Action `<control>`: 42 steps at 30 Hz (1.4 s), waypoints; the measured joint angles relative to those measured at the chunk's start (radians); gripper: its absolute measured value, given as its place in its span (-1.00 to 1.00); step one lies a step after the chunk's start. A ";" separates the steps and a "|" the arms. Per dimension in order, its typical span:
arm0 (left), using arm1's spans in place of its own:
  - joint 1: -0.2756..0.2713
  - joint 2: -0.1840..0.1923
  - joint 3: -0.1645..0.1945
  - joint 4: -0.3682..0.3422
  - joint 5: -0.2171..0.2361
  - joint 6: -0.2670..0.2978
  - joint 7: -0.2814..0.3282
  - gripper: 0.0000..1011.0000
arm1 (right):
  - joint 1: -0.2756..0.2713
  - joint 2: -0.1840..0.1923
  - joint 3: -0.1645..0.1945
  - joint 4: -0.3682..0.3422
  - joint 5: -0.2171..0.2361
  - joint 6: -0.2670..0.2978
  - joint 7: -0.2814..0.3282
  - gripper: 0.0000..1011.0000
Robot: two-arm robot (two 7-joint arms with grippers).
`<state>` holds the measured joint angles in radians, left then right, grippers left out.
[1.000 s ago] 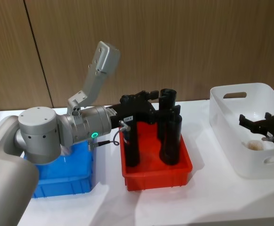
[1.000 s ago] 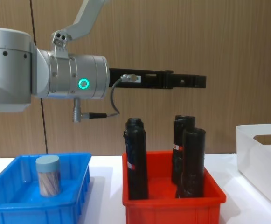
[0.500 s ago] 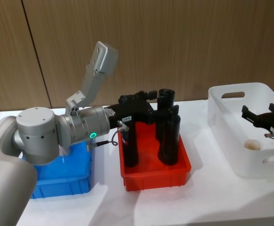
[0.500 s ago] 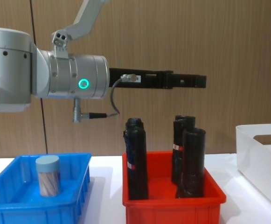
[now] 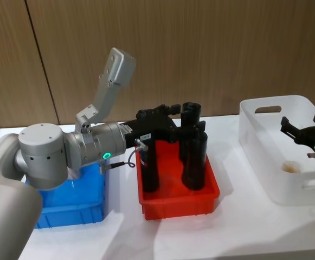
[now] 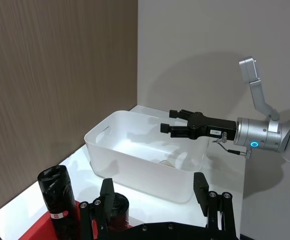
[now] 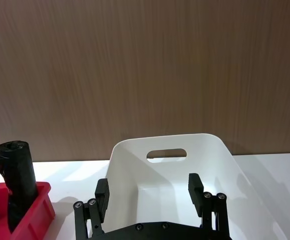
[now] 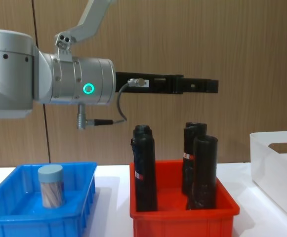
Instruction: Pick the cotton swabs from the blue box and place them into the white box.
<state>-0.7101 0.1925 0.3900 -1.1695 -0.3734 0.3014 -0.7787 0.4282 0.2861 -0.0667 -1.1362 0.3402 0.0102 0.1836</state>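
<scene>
Standing in the blue box (image 8: 34, 220): cotton swabs (image 8: 51, 186).

1. Head view: high, facing forward and down; takes in the blue box (image 5: 70, 208), red bin (image 5: 179, 206) and white box (image 5: 265, 165) in a row.
2. Chest view: low, level and near; sees the blue box and red bin side-on against the wooden wall (image 8: 242, 49); the white box is cut by its right edge.
3. Left wrist view: looks past the left gripper (image 6: 153, 186) to the white box; the right gripper (image 6: 167, 121) is beyond.
4. Right wrist view: close over the white box, facing the wall; it shares the red bin's corner with the others.
</scene>
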 joint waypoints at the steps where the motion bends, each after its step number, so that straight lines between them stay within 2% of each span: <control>1: 0.001 0.001 0.000 -0.001 0.000 -0.001 0.002 0.99 | -0.003 0.000 -0.001 -0.004 0.000 0.000 -0.001 0.98; 10: 0.041 0.016 0.006 -0.038 0.014 -0.024 0.065 0.99 | -0.049 0.006 -0.018 -0.070 -0.006 0.002 -0.012 0.98; 18: 0.113 0.045 0.016 -0.110 0.041 -0.069 0.185 0.99 | -0.126 0.015 -0.046 -0.180 -0.015 0.007 -0.033 0.98; 42: 0.298 0.119 0.041 -0.288 0.109 -0.181 0.485 0.99 | -0.345 0.041 -0.125 -0.492 -0.041 0.019 -0.090 0.98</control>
<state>-0.4121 0.3119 0.4309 -1.4577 -0.2644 0.1204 -0.2940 0.0834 0.3271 -0.1913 -1.6280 0.2987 0.0292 0.0933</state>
